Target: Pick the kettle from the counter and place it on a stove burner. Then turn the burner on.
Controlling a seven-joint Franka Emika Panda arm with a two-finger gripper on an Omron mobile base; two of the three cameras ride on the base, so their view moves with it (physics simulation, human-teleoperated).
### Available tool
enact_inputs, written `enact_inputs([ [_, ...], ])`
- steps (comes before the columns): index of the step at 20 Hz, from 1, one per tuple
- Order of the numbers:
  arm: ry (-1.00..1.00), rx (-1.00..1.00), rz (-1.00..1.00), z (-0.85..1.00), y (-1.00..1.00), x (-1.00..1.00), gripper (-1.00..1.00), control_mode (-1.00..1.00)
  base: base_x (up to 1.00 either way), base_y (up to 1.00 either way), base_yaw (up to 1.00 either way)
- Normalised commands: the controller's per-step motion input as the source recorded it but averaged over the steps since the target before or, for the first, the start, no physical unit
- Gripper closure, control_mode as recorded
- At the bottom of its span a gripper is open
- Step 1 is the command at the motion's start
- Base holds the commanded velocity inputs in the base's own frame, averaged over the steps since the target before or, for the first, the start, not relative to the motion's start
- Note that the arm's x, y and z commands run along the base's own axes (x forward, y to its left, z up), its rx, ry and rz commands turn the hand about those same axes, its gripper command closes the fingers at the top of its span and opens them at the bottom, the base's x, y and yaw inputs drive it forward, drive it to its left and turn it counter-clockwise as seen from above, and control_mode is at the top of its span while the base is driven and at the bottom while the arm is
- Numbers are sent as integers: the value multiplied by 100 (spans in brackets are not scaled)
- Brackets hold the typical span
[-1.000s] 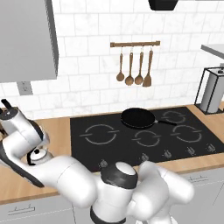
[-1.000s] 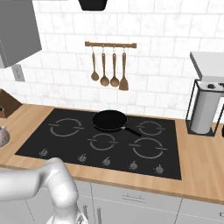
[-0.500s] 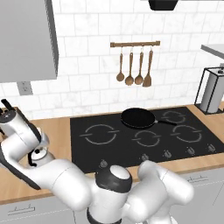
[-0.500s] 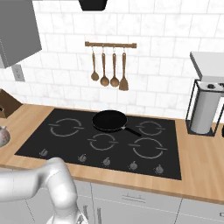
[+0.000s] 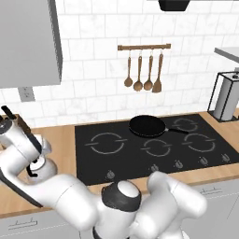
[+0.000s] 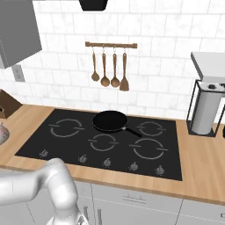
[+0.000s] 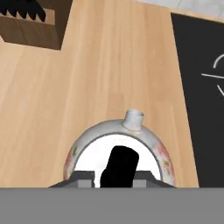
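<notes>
- Arm: rises from the base at 6 o'clock in left base view, bends toward 9 o'clock.
- Gripper [image 7: 114, 175]: points straight down; finger state cannot be determined.

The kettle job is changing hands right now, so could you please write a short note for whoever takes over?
End effector: directly above the kettle, at its black handle; grip cannot be told.
Kettle: on the counter, left of the cooktop, spout pointing away from the hand camera, knife block beyond it.
Stove burner: unoccupied; the frying pan sits on the back middle ring.
Done: approach to the kettle.
Left: confirm the grip, lift, set it on the burner, turn that burner's knob.
</notes>
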Motion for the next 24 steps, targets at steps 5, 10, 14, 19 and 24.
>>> enact_inputs([
  [5, -44, -13, -1, 6, -53, -38, 100, -100, 0, 0, 0],
  [10, -49, -16, -5, 19, -85, -22, 100, -100, 0, 0, 0],
  [14, -34, -3, -10, 27, -100, 9, 100, -100, 0, 0, 0],
  [19, -18, 2, -3, 7, -100, 40, 100, -100, 0, 0, 0],
  [24, 5, 14, 13, 0, -83, 64, 100, -100, 0, 0, 0],
])
